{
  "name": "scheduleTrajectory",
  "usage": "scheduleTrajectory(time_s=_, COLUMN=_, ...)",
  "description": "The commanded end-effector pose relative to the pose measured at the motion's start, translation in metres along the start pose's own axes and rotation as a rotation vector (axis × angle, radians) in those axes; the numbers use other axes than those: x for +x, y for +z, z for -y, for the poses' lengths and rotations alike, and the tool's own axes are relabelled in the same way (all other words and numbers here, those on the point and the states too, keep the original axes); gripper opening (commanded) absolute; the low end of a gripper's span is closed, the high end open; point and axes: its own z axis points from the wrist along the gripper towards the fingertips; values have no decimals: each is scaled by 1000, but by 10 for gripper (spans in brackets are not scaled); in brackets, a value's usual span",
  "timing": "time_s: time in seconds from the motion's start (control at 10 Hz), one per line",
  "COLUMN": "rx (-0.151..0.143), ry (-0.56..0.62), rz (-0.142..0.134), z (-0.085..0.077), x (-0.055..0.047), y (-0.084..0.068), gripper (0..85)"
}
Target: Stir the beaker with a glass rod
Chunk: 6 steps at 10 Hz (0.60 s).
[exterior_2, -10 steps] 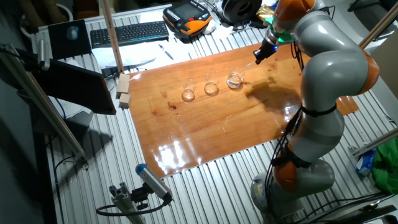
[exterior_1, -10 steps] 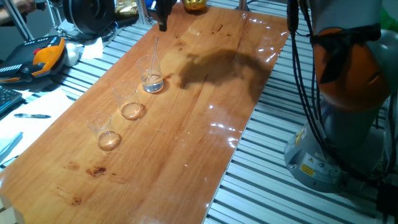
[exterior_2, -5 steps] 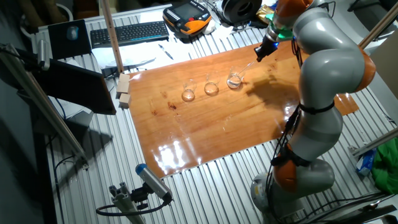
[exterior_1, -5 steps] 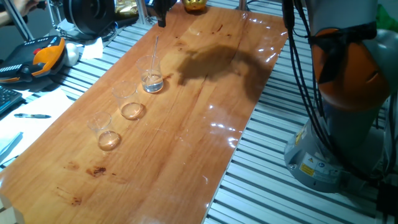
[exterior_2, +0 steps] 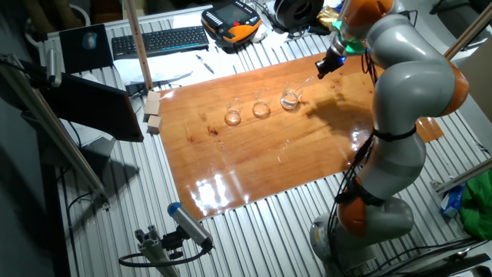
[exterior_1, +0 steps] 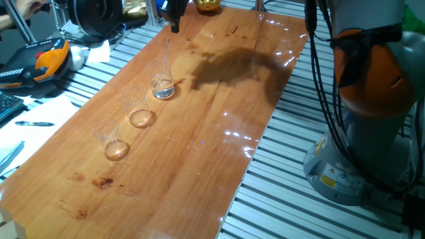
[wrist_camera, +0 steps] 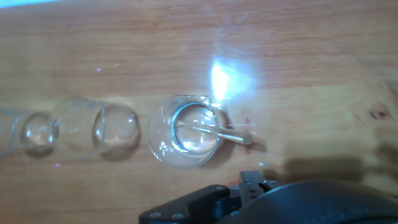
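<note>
Leaning out of the beaker (exterior_1: 162, 81), the glass rod (exterior_1: 166, 58) rests tilted, lower end inside the glass, upper end pointing toward the dark pincer (exterior_1: 175, 18) above the far end of the table (exterior_1: 219, 133). From this fixed view I cannot tell whether the pincer touches the rod or how its jaws stand. The other fixed view shows the whole arm (exterior_2: 400, 92) arched over the table, with the pincer (exterior_2: 327, 64) near the rod's top. The hand view looks straight down into the beaker (wrist_camera: 185, 130): the rod (wrist_camera: 214, 130) crosses its rim, and two amber-bottomed beakers (wrist_camera: 102, 129) sit in a row beside it.
</note>
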Motion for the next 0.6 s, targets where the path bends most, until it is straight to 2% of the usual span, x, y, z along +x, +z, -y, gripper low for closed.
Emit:
scheduleTrajectory(time_s=0.0, rx=-19, ry=-66, rz=-8, z=1, x=0, y=4, gripper=0)
scheduleTrajectory(time_s=0.2, rx=-68, ry=-96, rz=-22, z=2, x=2, y=11, gripper=0)
scheduleTrajectory(time_s=0.3, rx=-72, ry=-106, rz=-43, z=2, x=2, y=11, gripper=0)
scheduleTrajectory(time_s=0.5, rx=-75, ry=-103, rz=-64, z=1, x=0, y=11, gripper=0)
